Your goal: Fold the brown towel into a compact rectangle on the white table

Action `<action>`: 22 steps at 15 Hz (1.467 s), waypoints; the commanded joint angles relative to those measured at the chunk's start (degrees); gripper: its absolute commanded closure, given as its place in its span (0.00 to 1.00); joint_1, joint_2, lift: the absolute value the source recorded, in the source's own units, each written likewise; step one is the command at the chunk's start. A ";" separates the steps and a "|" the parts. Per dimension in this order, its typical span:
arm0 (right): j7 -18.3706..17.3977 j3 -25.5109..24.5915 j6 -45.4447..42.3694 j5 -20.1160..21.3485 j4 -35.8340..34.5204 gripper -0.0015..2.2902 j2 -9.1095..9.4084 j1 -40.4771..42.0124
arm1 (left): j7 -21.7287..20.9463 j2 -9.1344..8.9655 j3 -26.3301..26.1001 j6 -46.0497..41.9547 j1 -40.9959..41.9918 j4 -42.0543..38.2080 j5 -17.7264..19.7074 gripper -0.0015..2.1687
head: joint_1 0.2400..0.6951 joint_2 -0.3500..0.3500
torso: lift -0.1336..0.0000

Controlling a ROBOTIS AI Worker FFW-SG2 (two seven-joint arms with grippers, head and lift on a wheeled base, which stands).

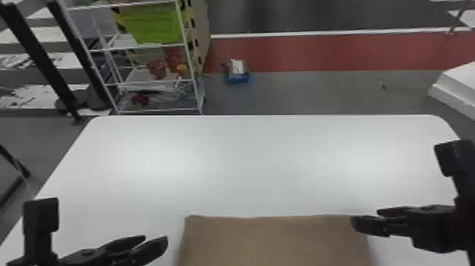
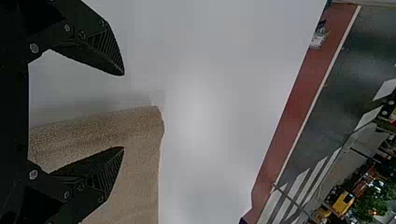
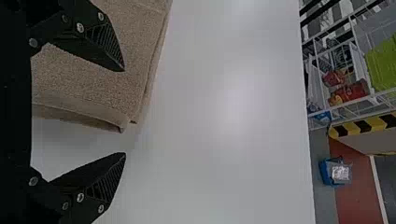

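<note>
The left gripper (image 1: 156,237) sits low at the head view's left, fingers parted. The right gripper (image 1: 365,216) points inward from the right edge, fingers also spread.

The head view looks forward and down from high over the near side of the tabletop (image 1: 247,159), reaching past its far edge. Both wrist views look from lower and closer over the tabletop, sideways-turned, out across its far edge. All three share the tabletop's brown towel (image 1: 275,240); head and right wrist views share the rack (image 1: 191,67) beyond the tabletop.
</note>
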 commanded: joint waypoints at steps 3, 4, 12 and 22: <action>0.57 -1.46 0.12 -2.24 0.49 0.13 -0.79 2.71 | -0.11 0.42 -0.04 -0.13 -1.04 0.76 -1.23 0.17 | 1.00 0.67 | 0.07; 0.66 -1.82 0.12 -2.67 0.49 0.13 -0.79 3.68 | -0.20 0.51 -0.04 -0.13 -1.04 0.94 -1.23 0.17 | 1.00 0.67 | 0.07; -0.22 -5.24 0.12 -8.04 0.93 0.13 2.20 8.86 | -0.55 1.39 -0.30 -0.30 -1.57 2.25 -1.32 0.17 | 1.00 0.71 | 0.07; -0.92 -1.90 0.12 -8.56 7.35 0.13 4.05 4.21 | -1.69 1.56 -0.04 -0.48 -1.92 2.96 -1.23 0.17 | 1.00 0.77 | 0.07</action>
